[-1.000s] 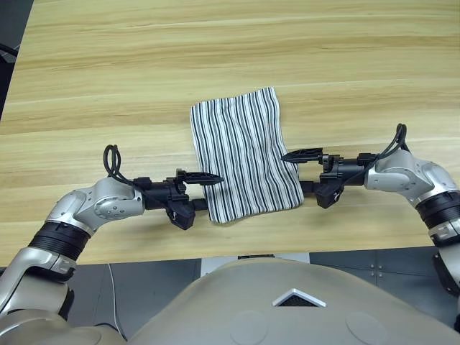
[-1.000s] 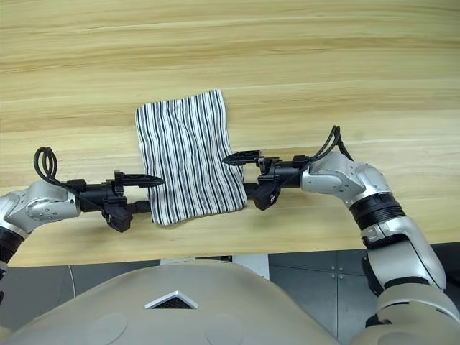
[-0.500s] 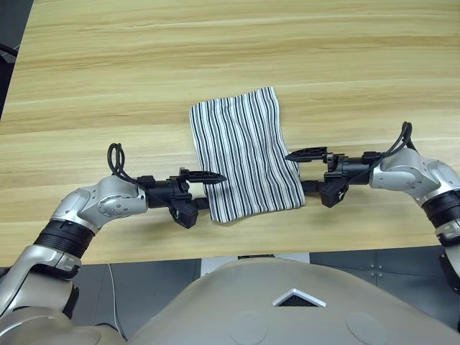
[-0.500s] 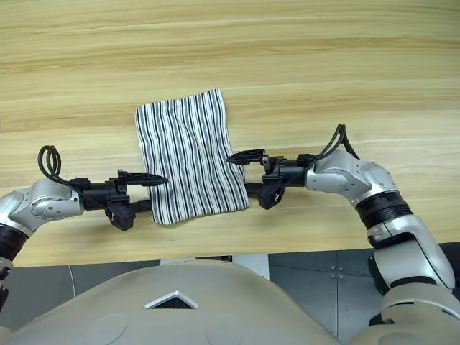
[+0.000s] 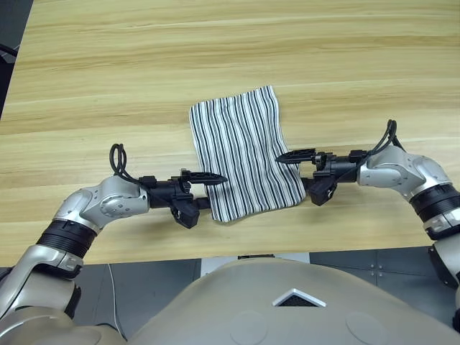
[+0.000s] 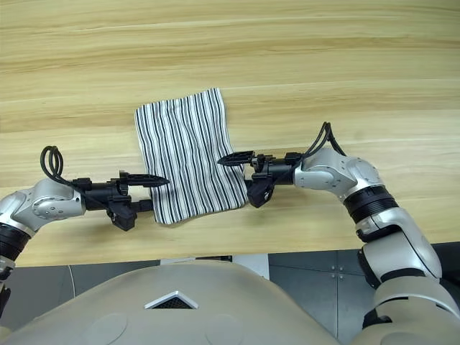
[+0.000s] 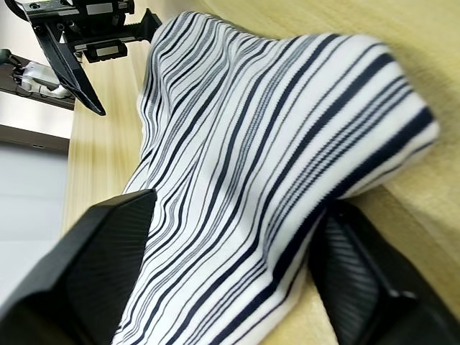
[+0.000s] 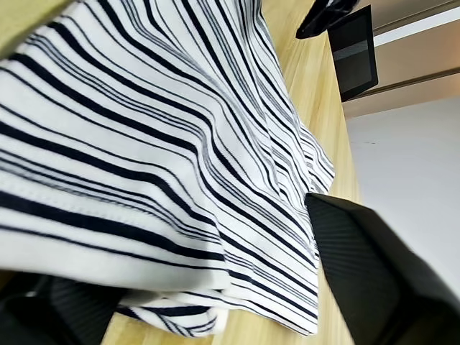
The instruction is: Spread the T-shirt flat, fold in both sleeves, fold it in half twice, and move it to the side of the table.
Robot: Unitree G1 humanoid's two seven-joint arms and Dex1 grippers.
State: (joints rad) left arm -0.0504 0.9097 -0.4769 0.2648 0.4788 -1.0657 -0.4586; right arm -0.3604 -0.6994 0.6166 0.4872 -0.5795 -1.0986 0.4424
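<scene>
The black-and-white striped T-shirt (image 5: 246, 154) lies folded into a small rectangle near the front edge of the wooden table (image 5: 215, 57). My left gripper (image 5: 215, 191) is at the shirt's near left corner, open, with one finger above the cloth and one below the edge. My right gripper (image 5: 291, 175) is at the near right edge, open, its upper finger over the stripes. In the left wrist view the shirt's corner (image 7: 273, 144) sits between the two fingers (image 7: 93, 273). In the right wrist view the hem (image 8: 144, 108) lies between the fingers (image 8: 366, 273).
Bare wood stretches behind the shirt and to both sides of it. The table's front edge (image 5: 144, 259) runs just below both grippers, with dark floor beyond it. The table's left edge (image 5: 16, 65) is at the far left.
My right gripper has slid left, so its upper finger now reaches over the shirt's right edge. The left gripper has barely shifted. The shirt has not moved.
</scene>
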